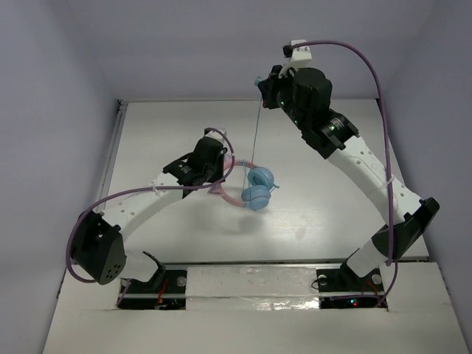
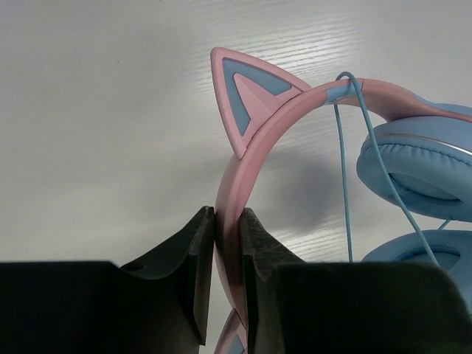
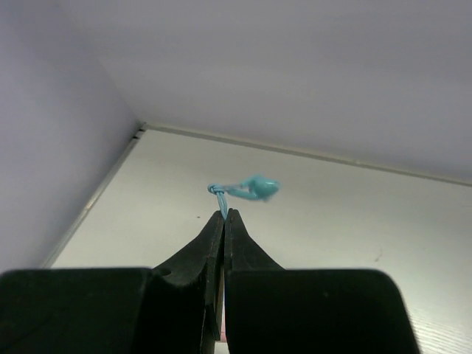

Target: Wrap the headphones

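The headphones (image 1: 257,193) hang over the middle of the table, two light-blue ear cups stacked and a pink cat-ear headband (image 2: 254,147). My left gripper (image 2: 227,221) is shut on the headband just below a cat ear; it is left of the cups in the top view (image 1: 219,175). My right gripper (image 3: 225,214) is shut on the thin light-blue cable (image 1: 256,133) near its plug (image 3: 254,189), held high at the back (image 1: 262,85). The cable runs taut straight down to the headphones and crosses the headband (image 2: 346,110).
A white table (image 1: 332,214) with a raised edge strip on the left (image 1: 112,155) and grey walls around it. Thick purple robot cables (image 1: 376,81) loop over both arms. The arm bases stand at the near edge.
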You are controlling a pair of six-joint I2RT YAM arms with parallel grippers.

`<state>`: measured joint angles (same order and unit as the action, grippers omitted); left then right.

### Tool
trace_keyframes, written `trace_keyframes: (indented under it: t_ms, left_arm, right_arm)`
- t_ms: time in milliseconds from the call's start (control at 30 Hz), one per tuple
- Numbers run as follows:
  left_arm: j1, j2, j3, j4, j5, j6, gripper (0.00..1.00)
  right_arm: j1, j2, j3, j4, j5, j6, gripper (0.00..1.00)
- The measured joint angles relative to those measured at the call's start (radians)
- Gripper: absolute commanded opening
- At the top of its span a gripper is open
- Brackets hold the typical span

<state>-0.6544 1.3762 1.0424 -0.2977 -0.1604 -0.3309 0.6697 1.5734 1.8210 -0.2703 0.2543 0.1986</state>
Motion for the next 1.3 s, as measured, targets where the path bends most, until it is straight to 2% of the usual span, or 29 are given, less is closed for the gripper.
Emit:
trace_keyframes:
  t_ms: [300,467,700,1033,1167,1300]
  left_arm:
    - [0.001,-0.090,-0.034,-0.016,0.010,0.001,0.00]
    - [0.001,-0.117,-0.034,-0.023,0.043,0.007,0.00]
    - [-0.009,-0.100,-0.034,-0.028,0.048,0.008,0.00]
    - [-0.126,0.042,0.019,-0.035,0.022,0.002,0.00]
    - [-0.144,0.034,0.024,-0.014,0.074,0.002,0.00]
    - [-0.144,0.003,0.030,-0.013,0.119,0.002,0.00]
  right_arm:
    - [-0.070,0.004,-0.102,0.055,0.154,0.019,0.00]
    - [-0.140,0.013,-0.131,0.055,0.174,0.041,0.00]
    - [-0.171,0.099,-0.067,0.053,0.145,0.061,0.00]
    - [-0.173,0.135,0.090,0.015,-0.003,0.094,0.00]
    - [-0.188,0.135,0.079,0.017,-0.029,0.095,0.00]
    - [-0.219,0.116,-0.034,0.051,-0.067,0.113,0.00]
